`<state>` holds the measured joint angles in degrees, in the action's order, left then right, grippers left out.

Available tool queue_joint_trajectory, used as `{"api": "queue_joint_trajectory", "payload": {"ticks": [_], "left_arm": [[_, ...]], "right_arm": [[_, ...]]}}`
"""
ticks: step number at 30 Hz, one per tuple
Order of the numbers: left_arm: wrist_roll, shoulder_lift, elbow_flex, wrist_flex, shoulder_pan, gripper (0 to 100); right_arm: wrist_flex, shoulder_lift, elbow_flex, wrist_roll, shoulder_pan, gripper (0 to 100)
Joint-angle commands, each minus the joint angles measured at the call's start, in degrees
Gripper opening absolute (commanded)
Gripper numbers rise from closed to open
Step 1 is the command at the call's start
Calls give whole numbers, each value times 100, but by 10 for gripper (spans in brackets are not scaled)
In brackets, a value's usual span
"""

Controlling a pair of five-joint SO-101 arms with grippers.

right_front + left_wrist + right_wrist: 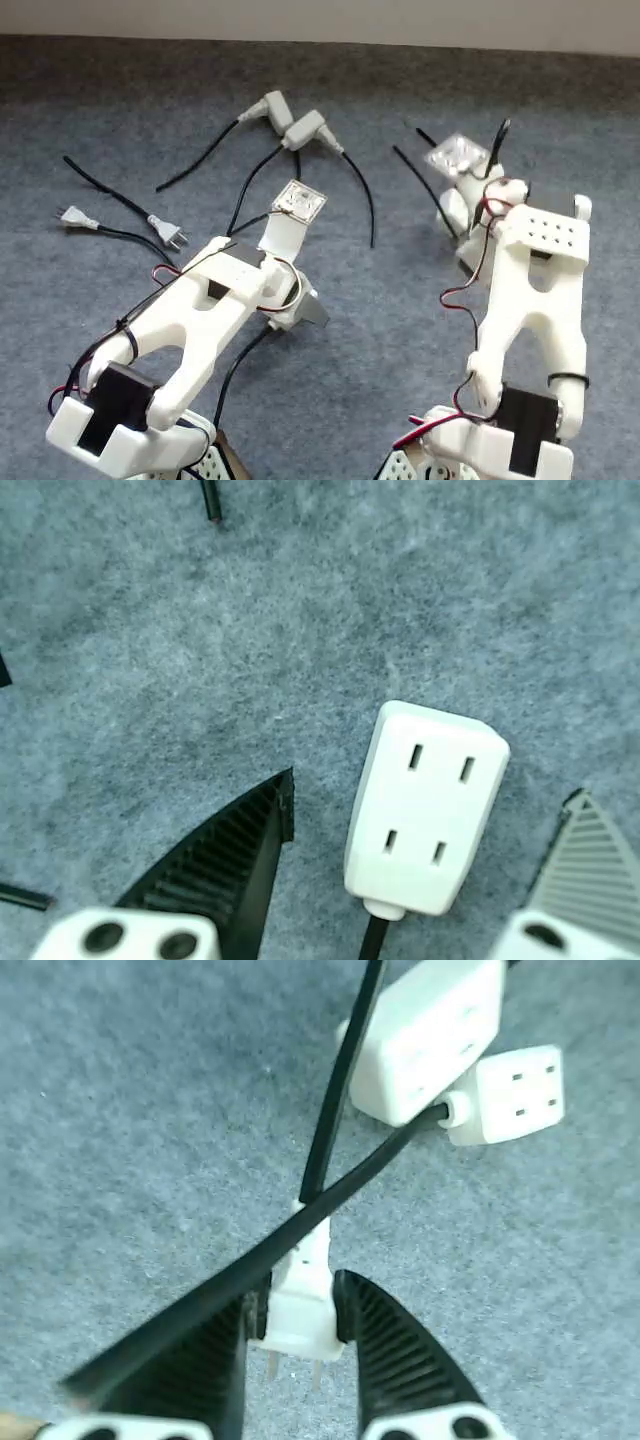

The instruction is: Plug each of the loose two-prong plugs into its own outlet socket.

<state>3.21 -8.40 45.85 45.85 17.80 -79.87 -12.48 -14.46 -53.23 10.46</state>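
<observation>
The right gripper was clamped on a white two-prong plug, its long axis in line with the jaws and its prongs pointing back at the wrist, away from the outlet socket just beyond. The plug likely needed turning end for end, clear of the thick black cord lying across it. The left gripper, jaws apart, straddled a face-up socket block on the grey carpet.
</observation>
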Motion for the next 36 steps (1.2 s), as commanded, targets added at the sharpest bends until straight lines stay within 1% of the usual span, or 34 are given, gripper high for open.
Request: {"api": "queue_joint_trajectory", "payload": {"ticks": [1,5,8,13,17,20,25,29,32,34,36], "left_arm": [[-26,-136,-40,-97,-40,393],[-26,-136,-40,-97,-40,393],[-26,-136,-40,-97,-40,393],[-26,-145,-31,-97,-40,393],[-26,-154,-22,-97,-40,393],[-26,-171,-13,-97,-40,393],[-26,-180,-13,-97,-48,393],[-35,-189,-13,-88,-48,393],[-44,-198,-40,-88,-48,393],[-255,-215,-75,-149,-48,393],[-422,-330,-101,-378,-48,393]], "right_arm": [[-752,-532,1059,527,-462,8],[-1604,-787,2026,1301,-1279,8],[-2053,-954,2695,1943,-1930,8],[-2097,-1429,3284,3182,-2765,8],[-1938,-1930,3442,4211,-3547,8],[-1736,-2413,3442,4756,-3899,8],[-1314,-3477,3389,5187,-4435,8],[-1182,-4171,3275,5257,-5349,8],[-813,-4620,2607,5240,-5859,8],[-409,-4954,2053,5231,-5930,8],[224,-5305,1341,5231,-5930,8]]}}
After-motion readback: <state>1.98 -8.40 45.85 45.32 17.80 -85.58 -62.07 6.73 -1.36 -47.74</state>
